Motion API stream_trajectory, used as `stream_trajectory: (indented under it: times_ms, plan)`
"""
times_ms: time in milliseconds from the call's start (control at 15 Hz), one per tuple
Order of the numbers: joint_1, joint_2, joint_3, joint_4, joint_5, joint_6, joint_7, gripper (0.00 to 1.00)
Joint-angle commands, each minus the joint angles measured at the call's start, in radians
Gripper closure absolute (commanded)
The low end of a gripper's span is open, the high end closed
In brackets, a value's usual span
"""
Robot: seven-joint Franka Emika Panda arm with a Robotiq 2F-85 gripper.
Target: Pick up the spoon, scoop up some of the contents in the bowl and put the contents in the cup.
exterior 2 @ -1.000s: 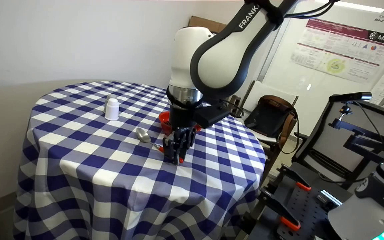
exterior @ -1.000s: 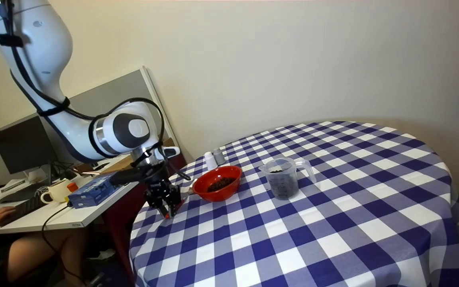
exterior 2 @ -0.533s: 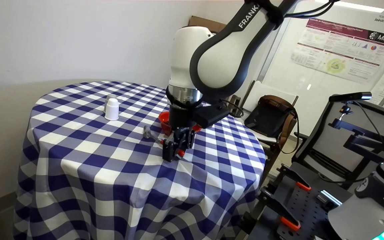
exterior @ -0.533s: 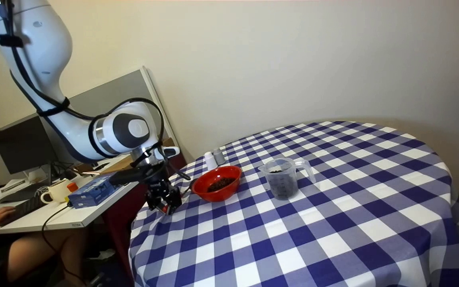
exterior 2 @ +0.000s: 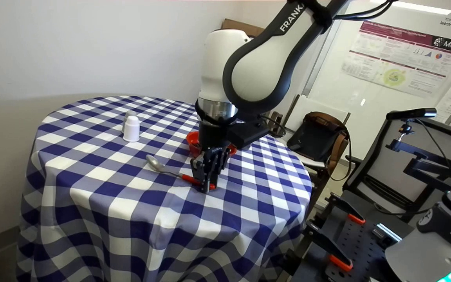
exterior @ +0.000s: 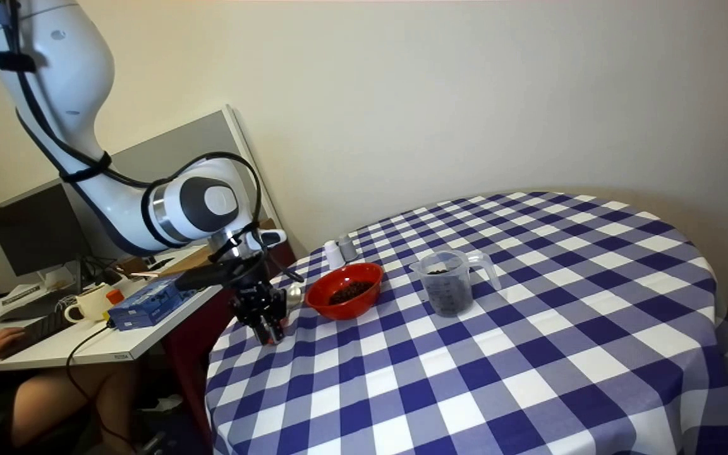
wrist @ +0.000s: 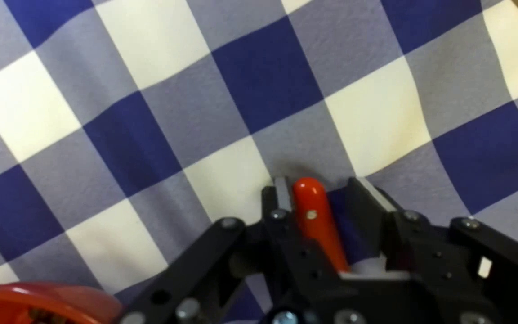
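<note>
Straddling the spoon (exterior 2: 189,179), the tool (wrist: 323,186) sat low over the checked counter (exterior: 528,354), fingers (wrist: 282,198) apart, red handle in the gap, closer to one side. Contact with that side: couldn't tell. Spoon lay on the counter, metal head out to one side of the tool, handle end showing at the fingertips.

Edges: the counter's draped edge ran near the tool in both exterior views; wrist view caught it too, in a corner well apart from the fingertips. Room: a wide run of counter stretched away from the tool, past the bowl (exterior: 345,310) and cup (exterior: 451,294).

In the way: the bowl, red with dark contents (exterior: 350,292), stood just beside the tool, between it and the cup in an exterior view. Cup was a see-through jug, dark stuff inside, handle pointing away from the tool. Tool body hid much of the bowl in an exterior view. Past the spoon head stood a white shaker (exterior 2: 131,128) and a grey shaker (exterior: 347,249), close together, well apart from the tool. Over the tool hung the arm (exterior: 206,205).
</note>
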Motion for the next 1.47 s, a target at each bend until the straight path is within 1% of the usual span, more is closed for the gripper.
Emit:
stream_trajectory:
  times_ms: [0, 133, 267, 333, 400, 467, 600, 667, 733, 800, 867, 933, 1000, 1067, 1133, 1400]
  plan:
    - [0.009, 0.000, -0.016, 0.006, -0.023, -0.005, -0.001, 0.28]
    - [0.010, -0.001, -0.019, 0.006, -0.024, -0.005, -0.001, 0.14]
    - [0.010, -0.001, -0.021, 0.006, -0.026, -0.006, -0.001, 0.12]
    - [0.010, -0.001, -0.022, 0.006, -0.027, -0.006, -0.001, 0.15]
    - [0.011, -0.001, -0.023, 0.006, -0.028, -0.006, -0.001, 0.21]
    - [0.010, -0.001, -0.023, 0.006, -0.029, -0.006, -0.001, 0.40]
    - [0.010, 0.000, -0.025, 0.006, -0.032, -0.004, -0.003, 0.52]
    - [0.007, 0.001, -0.022, 0.006, -0.033, -0.003, -0.012, 0.61]
    - [-0.004, 0.001, -0.010, 0.010, -0.032, -0.012, -0.045, 0.67]
    - [-0.004, 0.001, -0.008, 0.014, -0.038, -0.019, -0.065, 0.77]
    - [-0.004, 0.000, -0.007, 0.016, -0.041, -0.022, -0.079, 0.84]
    - [-0.005, 0.000, -0.005, 0.018, -0.043, -0.023, -0.091, 0.93]
    - [-0.004, -0.001, -0.003, 0.018, -0.046, -0.025, -0.102, 0.96]
    - [-0.004, -0.002, -0.002, 0.016, -0.047, -0.026, -0.110, 0.96]
    - [-0.003, -0.004, -0.001, 0.012, -0.050, -0.026, -0.117, 0.93]
    - [-0.010, -0.017, 0.011, 0.005, -0.043, -0.033, -0.153, 0.93]
